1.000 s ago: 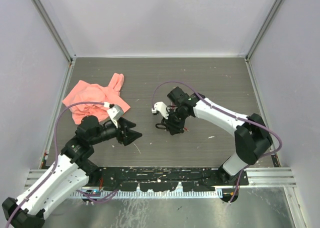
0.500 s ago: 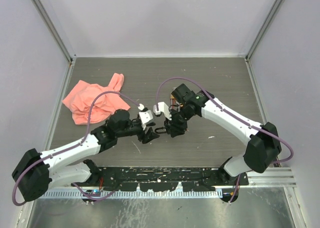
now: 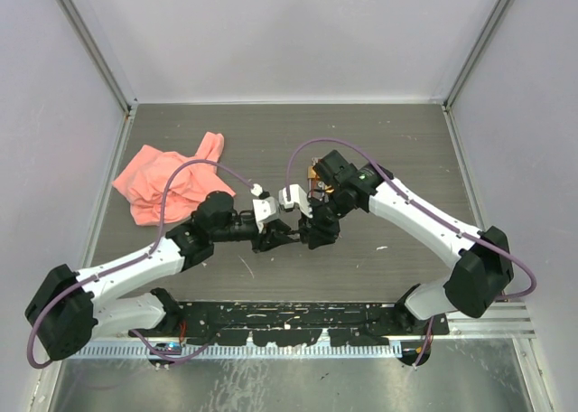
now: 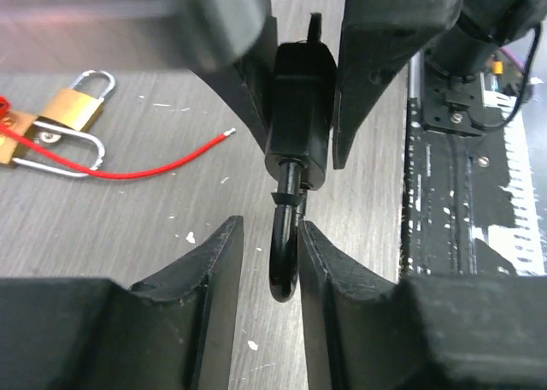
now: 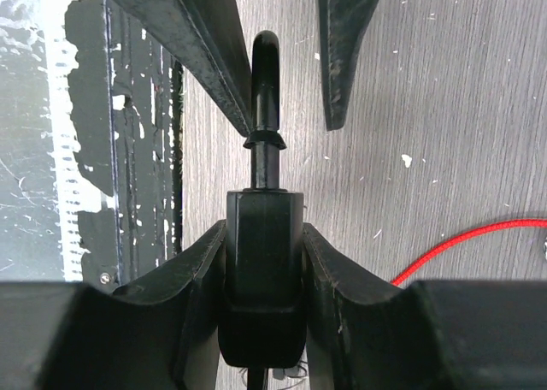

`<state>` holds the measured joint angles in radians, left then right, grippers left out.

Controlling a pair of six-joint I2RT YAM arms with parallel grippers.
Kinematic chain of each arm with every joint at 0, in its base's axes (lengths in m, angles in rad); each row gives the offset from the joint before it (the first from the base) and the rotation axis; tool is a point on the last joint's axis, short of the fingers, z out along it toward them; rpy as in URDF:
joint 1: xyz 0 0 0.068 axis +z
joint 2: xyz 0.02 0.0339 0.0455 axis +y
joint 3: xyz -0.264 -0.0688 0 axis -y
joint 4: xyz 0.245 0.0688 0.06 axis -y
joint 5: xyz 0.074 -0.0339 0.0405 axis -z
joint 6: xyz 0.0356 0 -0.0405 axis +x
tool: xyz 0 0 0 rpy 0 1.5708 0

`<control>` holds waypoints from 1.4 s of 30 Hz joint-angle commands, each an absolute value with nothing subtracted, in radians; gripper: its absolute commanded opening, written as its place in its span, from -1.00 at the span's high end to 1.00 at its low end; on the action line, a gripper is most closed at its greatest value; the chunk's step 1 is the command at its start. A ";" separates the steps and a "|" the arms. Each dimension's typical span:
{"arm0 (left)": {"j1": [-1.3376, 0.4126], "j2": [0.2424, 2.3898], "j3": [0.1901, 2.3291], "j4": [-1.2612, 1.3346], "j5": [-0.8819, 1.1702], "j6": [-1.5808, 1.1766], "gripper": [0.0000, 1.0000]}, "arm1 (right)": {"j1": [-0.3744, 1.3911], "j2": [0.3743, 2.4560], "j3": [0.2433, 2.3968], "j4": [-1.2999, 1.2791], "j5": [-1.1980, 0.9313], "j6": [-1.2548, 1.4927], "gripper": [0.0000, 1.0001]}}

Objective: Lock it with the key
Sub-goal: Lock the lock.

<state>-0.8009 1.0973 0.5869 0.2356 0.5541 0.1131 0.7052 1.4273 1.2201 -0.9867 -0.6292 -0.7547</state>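
While the right gripper [image 5: 263, 232] clamps the black padlock [image 4: 299, 108] by its body near mid-table, its long axis points left. The left gripper [image 4: 269, 236] straddles the shackle [image 4: 285, 266], apparently slightly open, not yet pinching.

black lock [image 4: 301, 108]: glossy black, smooth
brass padlocks [image 4: 67, 109]: yellow metal, shiny steel shackles
worktop [image 4: 128, 227]: matt grey wood grain
cloth [image 3: 167, 182]: pink fabric
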 commanded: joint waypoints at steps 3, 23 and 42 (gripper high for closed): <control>-0.788 1.129 0.637 0.255 0.726 0.103 0.82 | 0.695 1.359 1.318 -0.977 -0.730 -0.764 0.98; -0.771 1.095 0.537 0.838 0.583 -0.371 1.00 | 0.465 1.402 1.402 -0.928 -1.199 -0.581 0.48; -0.748 1.069 0.516 0.901 0.522 -0.472 1.00 | 0.441 1.403 1.406 -0.849 -1.294 -0.436 0.21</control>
